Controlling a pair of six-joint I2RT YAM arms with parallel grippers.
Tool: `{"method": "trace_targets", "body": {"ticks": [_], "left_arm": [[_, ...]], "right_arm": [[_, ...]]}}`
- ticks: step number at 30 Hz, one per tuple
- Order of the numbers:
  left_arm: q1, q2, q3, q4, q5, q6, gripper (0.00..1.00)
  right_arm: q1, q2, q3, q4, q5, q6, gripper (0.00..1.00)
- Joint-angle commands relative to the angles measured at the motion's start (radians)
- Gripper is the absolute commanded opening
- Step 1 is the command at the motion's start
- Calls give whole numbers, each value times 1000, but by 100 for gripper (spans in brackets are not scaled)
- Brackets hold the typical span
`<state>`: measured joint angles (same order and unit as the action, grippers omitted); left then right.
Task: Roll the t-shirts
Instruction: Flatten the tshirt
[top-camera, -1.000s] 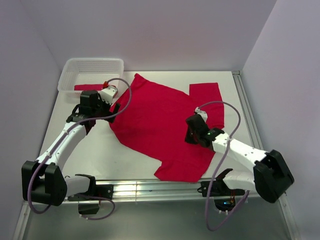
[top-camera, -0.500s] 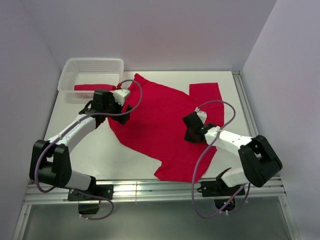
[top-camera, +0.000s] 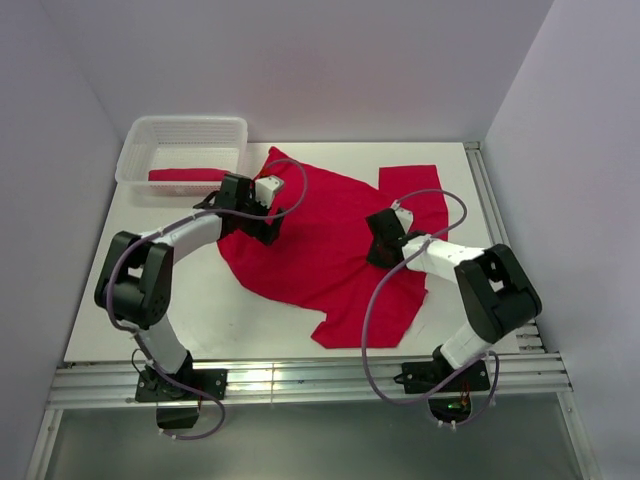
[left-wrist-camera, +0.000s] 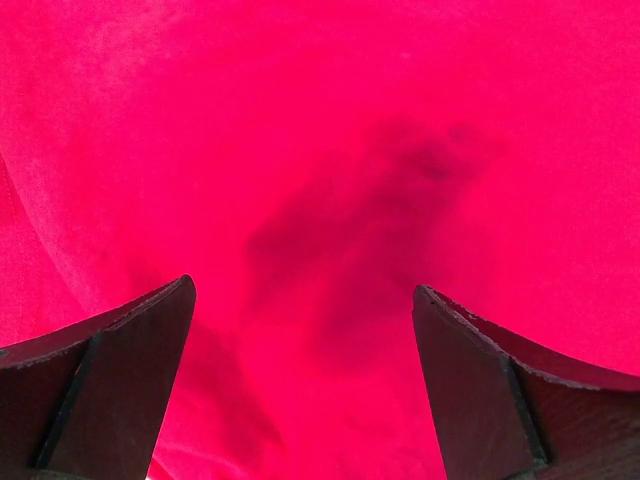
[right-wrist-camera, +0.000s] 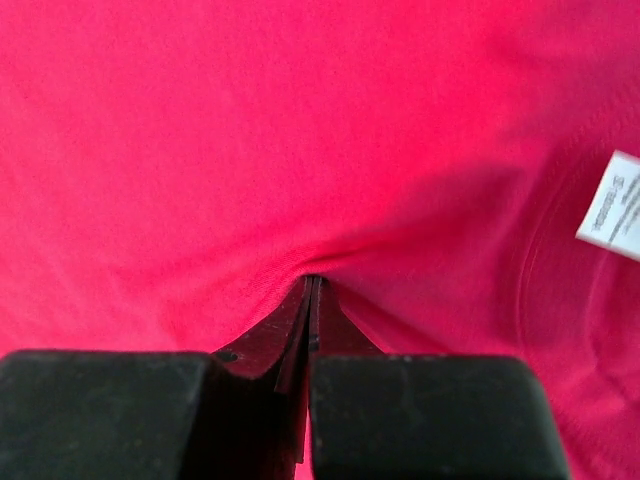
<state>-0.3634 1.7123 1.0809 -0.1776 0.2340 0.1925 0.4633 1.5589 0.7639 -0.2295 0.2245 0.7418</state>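
One red t-shirt (top-camera: 320, 235) lies spread out and crooked on the white table (top-camera: 200, 300), soft and wrinkly. A second t-shirt (top-camera: 185, 175) lies as a long bundle in the white basket (top-camera: 130, 155) full of little holes, at the far left. The right gripper (right-wrist-camera: 312, 285) is closed tight, pinching a small fold of the cloth near the neck and its white tag (right-wrist-camera: 613, 205). The left gripper (left-wrist-camera: 302, 287) is wide open just above the cloth, holding nothing. The cloth is floppy, so the small pinch could slip out, or a pull could bunch it up and spoil the roll
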Motion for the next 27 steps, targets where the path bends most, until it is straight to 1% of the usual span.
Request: {"method": "trace_targets", "body": {"ticks": [1, 5, 9, 11, 14, 18, 20, 21, 22, 26, 27], "left_arm": [[-3, 47, 80, 44, -58, -37, 96], [-2, 124, 135, 59, -94, -47, 96], [-2, 199, 226, 63, -139, -39, 96], [-2, 242, 252, 64, -153, -38, 96], [-2, 298, 303, 72, -165, -31, 96], [-2, 386, 427, 33, -177, -47, 96], [-2, 412, 453, 32, -173, -50, 96], [-2, 417, 459, 35, -174, -51, 96], [-3, 421, 467, 35, -179, -51, 96], [-3, 452, 513, 15, -199, -59, 96], [-3, 455, 519, 10, -197, -62, 96]], "right_arm": [[-40, 65, 66, 13, 4, -28, 0], [-66, 159, 159, -11, -10, -67, 0], [-84, 204, 221, -31, -36, -85, 0], [-87, 187, 230, -47, -39, -84, 0], [-86, 150, 189, -39, -22, -81, 0], [-109, 139, 207, -68, -40, -101, 0], [-107, 90, 195, -71, -65, -105, 1], [-107, 64, 172, -70, -70, -102, 2], [-106, 12, 160, -74, -77, -99, 7], [-110, -111, 126, -105, -86, -102, 22], [-123, -126, 129, -111, -88, -105, 24]]}}
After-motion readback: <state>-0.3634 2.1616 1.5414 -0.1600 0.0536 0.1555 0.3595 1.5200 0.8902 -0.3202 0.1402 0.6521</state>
